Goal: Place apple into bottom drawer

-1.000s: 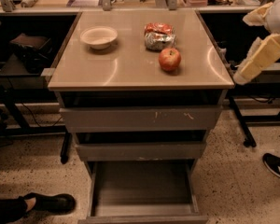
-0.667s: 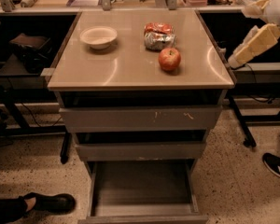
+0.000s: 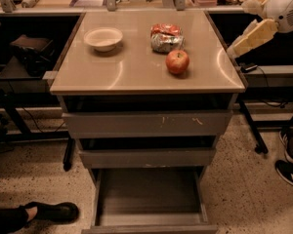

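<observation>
The red apple with yellowish patches sits on the tan top of the drawer cabinet, right of centre. The bottom drawer is pulled out at the foot of the cabinet, and its grey floor shows nothing in it. My gripper, with cream-coloured fingers on a white arm, hangs in the air just off the right edge of the cabinet top. It is to the right of the apple, slightly above it, and does not touch it.
An orange-and-silver foil snack bag lies just behind the apple. A white bowl stands at the back left. Two shallower drawers are slightly ajar above the bottom one. People's shoes show at bottom left and at right.
My gripper has moved left toward the cabinet's right edge. The apple, bag, bowl and drawers have not moved.
</observation>
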Available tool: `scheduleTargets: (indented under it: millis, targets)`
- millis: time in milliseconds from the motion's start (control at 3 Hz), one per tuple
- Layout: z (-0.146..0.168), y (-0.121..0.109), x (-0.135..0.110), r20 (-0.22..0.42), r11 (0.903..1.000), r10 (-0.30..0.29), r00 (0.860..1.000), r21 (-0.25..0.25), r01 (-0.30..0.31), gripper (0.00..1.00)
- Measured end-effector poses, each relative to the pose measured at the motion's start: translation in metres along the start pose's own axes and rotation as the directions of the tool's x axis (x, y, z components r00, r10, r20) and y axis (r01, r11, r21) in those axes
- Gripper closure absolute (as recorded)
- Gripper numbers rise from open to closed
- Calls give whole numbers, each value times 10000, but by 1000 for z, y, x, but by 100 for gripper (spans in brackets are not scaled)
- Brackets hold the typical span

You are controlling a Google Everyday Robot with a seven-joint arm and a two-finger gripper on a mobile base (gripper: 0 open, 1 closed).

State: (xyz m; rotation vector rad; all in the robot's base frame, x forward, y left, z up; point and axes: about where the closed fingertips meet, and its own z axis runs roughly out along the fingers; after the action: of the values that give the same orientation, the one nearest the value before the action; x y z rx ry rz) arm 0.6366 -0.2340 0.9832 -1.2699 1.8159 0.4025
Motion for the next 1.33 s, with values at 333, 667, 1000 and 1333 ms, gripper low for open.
scheduleTargets:
  millis: [333, 667, 1000, 1333]
  targets:
    - [17, 4, 7, 384, 9995, 259, 9989, -191, -252, 0]
    - [67, 13, 20, 1754, 9932, 958, 9798, -818, -824, 0]
    - [120, 22, 20, 3007, 9844, 1467, 9424, -1382, -1092, 0]
    - [164, 24, 15, 3533, 9798, 1644, 9210, -1661, -1112, 0]
